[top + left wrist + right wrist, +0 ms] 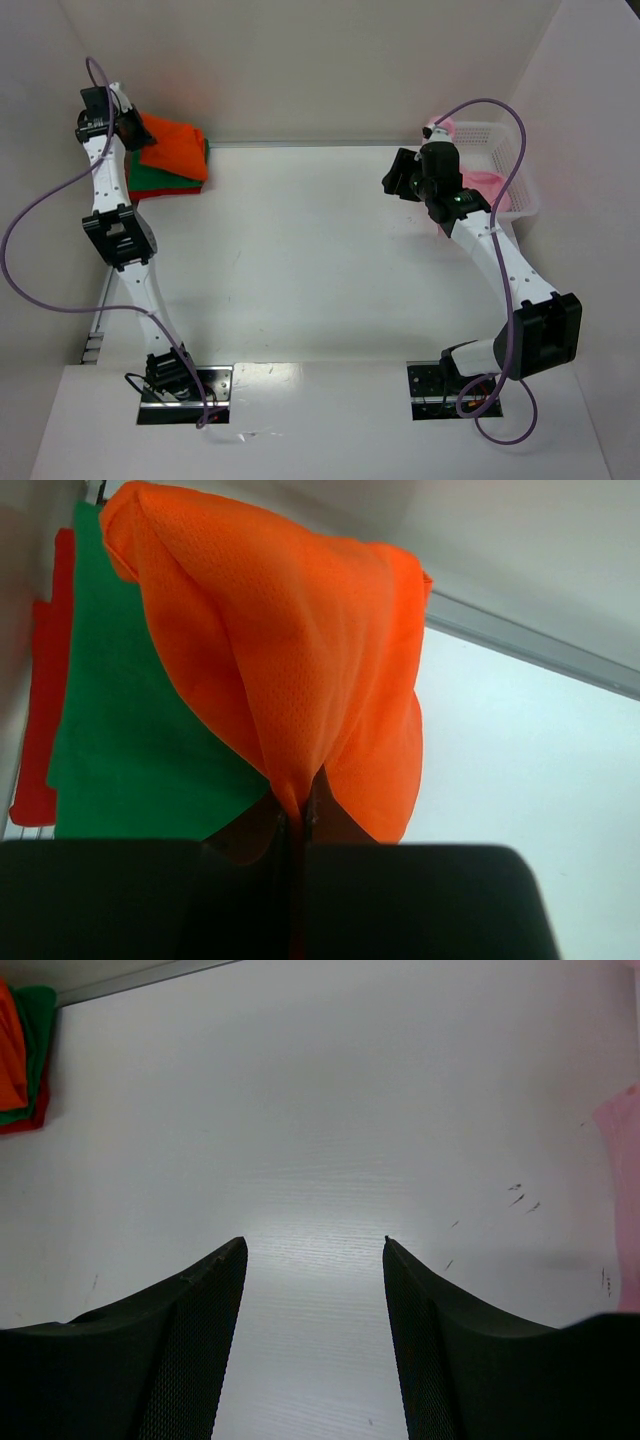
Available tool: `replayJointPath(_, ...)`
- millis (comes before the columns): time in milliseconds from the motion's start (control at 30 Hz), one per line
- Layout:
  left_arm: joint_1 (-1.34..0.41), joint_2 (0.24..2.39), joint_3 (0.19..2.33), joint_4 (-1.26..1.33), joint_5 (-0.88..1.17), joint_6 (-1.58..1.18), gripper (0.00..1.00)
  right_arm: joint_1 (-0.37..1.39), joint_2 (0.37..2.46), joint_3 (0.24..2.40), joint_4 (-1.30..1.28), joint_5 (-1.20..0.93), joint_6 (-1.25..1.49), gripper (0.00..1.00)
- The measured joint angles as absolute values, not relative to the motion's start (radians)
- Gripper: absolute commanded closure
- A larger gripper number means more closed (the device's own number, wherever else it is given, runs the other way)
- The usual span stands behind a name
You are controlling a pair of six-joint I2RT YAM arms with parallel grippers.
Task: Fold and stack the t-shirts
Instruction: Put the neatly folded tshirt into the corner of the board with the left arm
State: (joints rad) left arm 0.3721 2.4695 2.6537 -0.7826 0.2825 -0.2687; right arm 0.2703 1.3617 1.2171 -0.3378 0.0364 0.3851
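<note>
Left gripper (298,825) pinched orange t-shirt (290,650) over green t-shirt (130,740), far-left corner | right gripper (315,1250) gaped wide above table (330,1110) near right edge.

Four t-shirts: one orange t-shirt (175,138), one green t-shirt (150,180) and one red t-shirt (40,730) at upper left, one pink t-shirt (488,183) at upper right; one basket (488,133); two arms, left arm (122,238), right arm (505,262)

Far left on table (320,260): t-shirt stack (172,158); far right: basket (503,140), lone t-shirt (493,186) inside
</note>
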Motion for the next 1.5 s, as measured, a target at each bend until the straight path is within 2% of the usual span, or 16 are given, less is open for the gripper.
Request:
replayJointPath(67, 0.372, 2.484, 2.654, -0.783, 0.261, -0.269, 0.85, 0.271, 1.362, 1.217, -0.338, 0.033, 0.385, 0.38)
replayJointPath(167, 0.370, 2.507, 2.668, -0.785, 0.210, -0.276, 0.27, 0.271, 1.362, 1.216, -0.337, 0.030, 0.385, 0.38)
replayJointPath(267, 0.370, 2.532, 2.701, -0.787, 0.176, -0.294, 0.15, 0.270, 1.362, 1.216, -0.337, 0.023, 0.387, 0.38)
replayJointPath(300, 0.370, 2.537, 2.712, -0.787, 0.165, -0.296, 0.05, 0.271, 1.362, 1.216, -0.337, 0.021, 0.389, 0.38)
replayJointPath(367, 0.370, 2.544, 2.738, -0.793, 0.143, -0.298, 0.01, 0.271, 1.362, 1.214, -0.336, 0.017, 0.393, 0.38)
replayJointPath(733, 0.370, 2.523, 2.808, -0.808, 0.089, -0.322, 0.01, 0.270, 1.361, 1.166, -0.324, -0.007, 0.415, 0.38)
replayJointPath(967, 0.365, 2.334, 2.439, -0.710, 0.155, -0.345, 0.06, 0.271, 1.350, 1.148, -0.313, -0.017, 0.426, 0.38)
replayJointPath(1033, 0.358, 2.278, 2.296, -0.651, 0.157, -0.347, 0.15, 0.271, 1.341, 1.136, -0.294, -0.018, 0.426, 0.36)
replayJointPath(1100, 0.345, 2.225, 2.138, -0.562, 0.151, -0.355, 0.28, 0.271, 1.335, 1.125, -0.273, -0.019, 0.425, 0.36)
replayJointPath(1133, 0.336, 2.197, 2.054, -0.519, 0.144, -0.361, 0.37, 0.271, 1.334, 1.122, -0.267, -0.021, 0.424, 0.36)
replayJointPath(1167, 0.326, 2.178, 1.990, -0.485, 0.133, -0.376, 0.51, 0.271, 1.333, 1.121, -0.259, -0.024, 0.421, 0.36)
replayJointPath(1233, 0.301, 2.157, 1.884, -0.387, 0.101, -0.401, 0.58, 0.271, 1.334, 1.120, -0.239, -0.039, 0.417, 0.36)
replayJointPath(1267, 0.289, 2.151, 1.841, -0.341, 0.083, -0.413, 0.64, 0.271, 1.334, 1.120, -0.230, -0.046, 0.412, 0.36)
replayJointPath(1300, 0.276, 2.148, 1.803, -0.299, 0.062, -0.426, 0.79, 0.271, 1.334, 1.120, -0.220, -0.053, 0.406, 0.36)
replayJointPath(1433, 0.221, 2.147, 1.729, -0.170, -0.045, -0.464, 0.94, 0.271, 1.334, 1.119, -0.195, -0.074, 0.396, 0.36)
replayJointPath(1500, 0.186, 2.147, 1.728, -0.130, -0.121, -0.485, 0.94, 0.271, 1.334, 1.119, -0.185, -0.075, 0.391, 0.36)
